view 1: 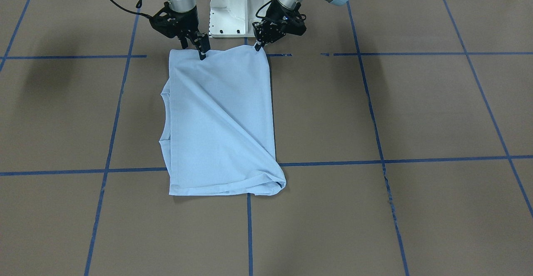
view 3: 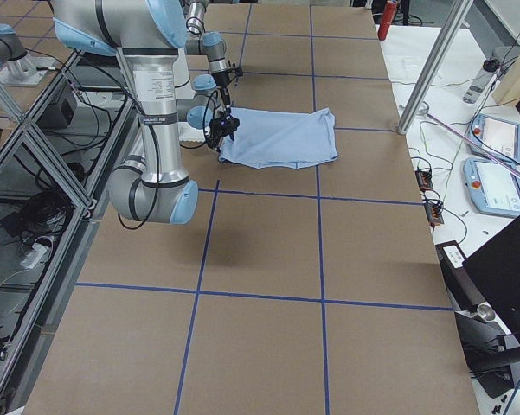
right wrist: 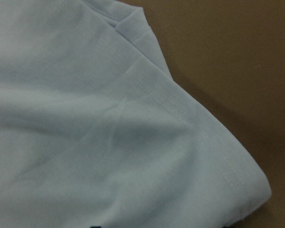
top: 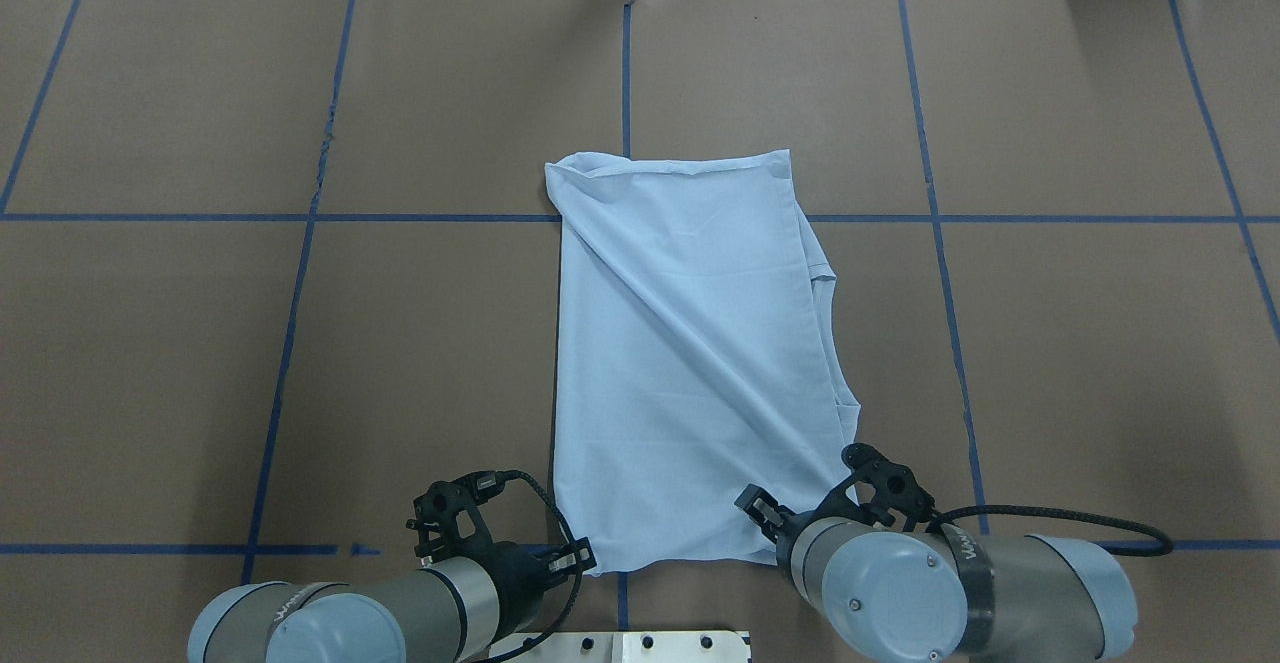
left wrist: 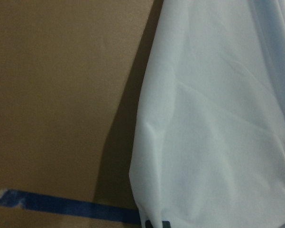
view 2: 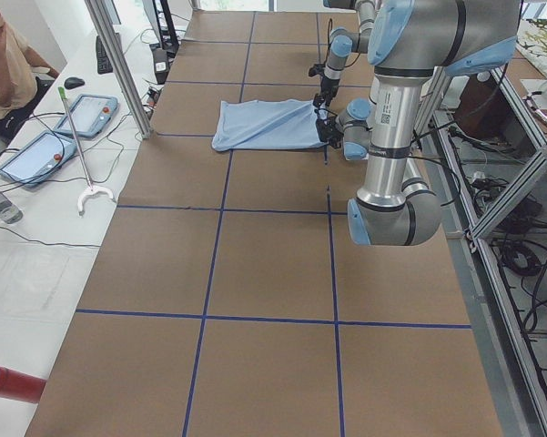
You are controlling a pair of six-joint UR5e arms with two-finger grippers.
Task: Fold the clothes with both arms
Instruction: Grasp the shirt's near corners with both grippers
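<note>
Low on the overhead view's left, the left gripper (top: 580, 555) sits at the near left corner of the light blue T-shirt (top: 690, 343), its fingers pinching that corner. The T-shirt lies folded into a long rectangle on the middle of the brown worktop (top: 1050, 343), a diagonal crease running across it. At its near right corner, the right gripper (top: 757, 505) has its fingers open at the cloth's edge.

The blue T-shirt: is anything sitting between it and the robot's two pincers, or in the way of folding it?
Nothing visible stands in the way. The left pincer and right pincer are at the two corners of the T-shirt nearest the robot, touching the cloth.
</note>
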